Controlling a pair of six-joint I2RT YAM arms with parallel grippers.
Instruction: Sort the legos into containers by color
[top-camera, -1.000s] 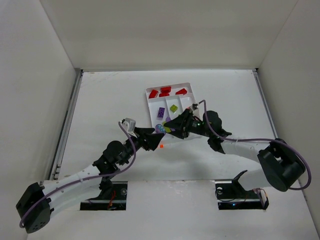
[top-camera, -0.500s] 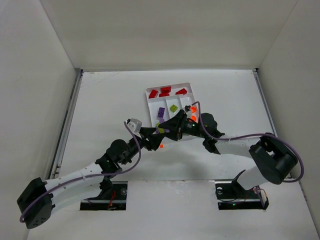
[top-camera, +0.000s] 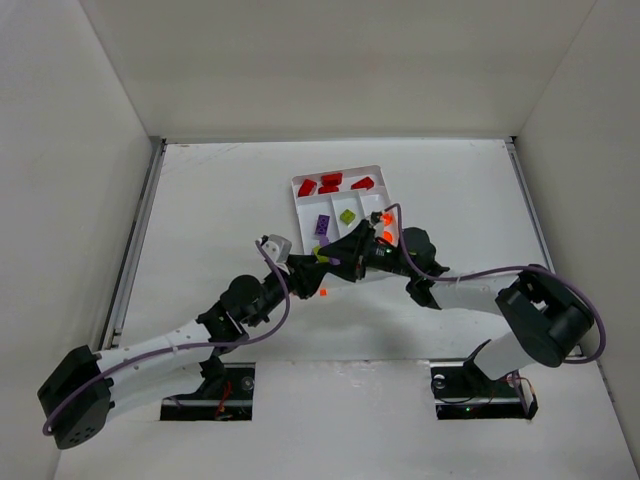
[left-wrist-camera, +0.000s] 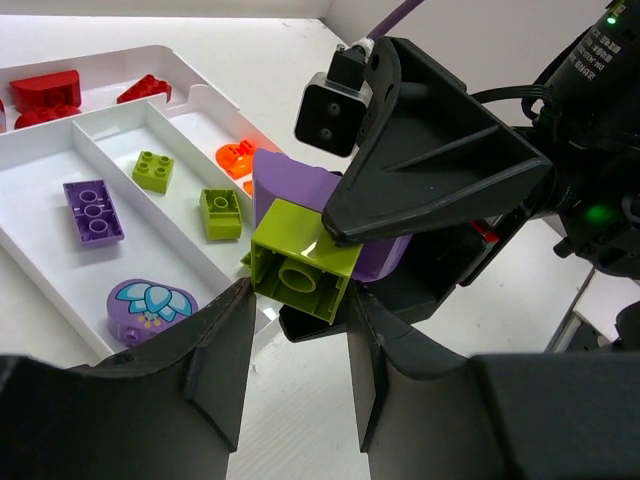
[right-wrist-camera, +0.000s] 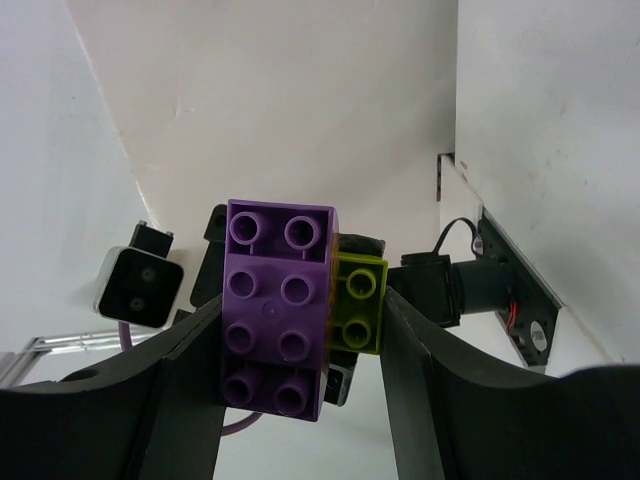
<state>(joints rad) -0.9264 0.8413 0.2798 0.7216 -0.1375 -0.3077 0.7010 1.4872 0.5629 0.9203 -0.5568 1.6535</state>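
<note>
My right gripper (right-wrist-camera: 300, 312) is shut on a purple brick (right-wrist-camera: 278, 305) with a lime green brick (right-wrist-camera: 358, 303) stuck to its side, held above the table by the white tray's (top-camera: 298, 205) near end. My left gripper (left-wrist-camera: 300, 295) meets it from the left, its fingertips closed on the lime green brick (left-wrist-camera: 305, 258); the purple brick (left-wrist-camera: 300, 190) is behind. In the top view both grippers meet at the green brick (top-camera: 321, 259). The tray holds red bricks (top-camera: 331, 182), a purple brick (top-camera: 322, 224), a green brick (top-camera: 347, 215) and orange pieces (top-camera: 386, 215).
A small orange piece (top-camera: 322, 292) lies on the table under the left arm. A round purple flower piece (left-wrist-camera: 150, 305) sits in the tray's near end (left-wrist-camera: 110, 165) with two green bricks (left-wrist-camera: 220, 213). White walls enclose the table.
My left gripper has barely moved and still meets the right gripper, which has shifted slightly left with its bricks. The left fingers now sit around the lime green brick.
</note>
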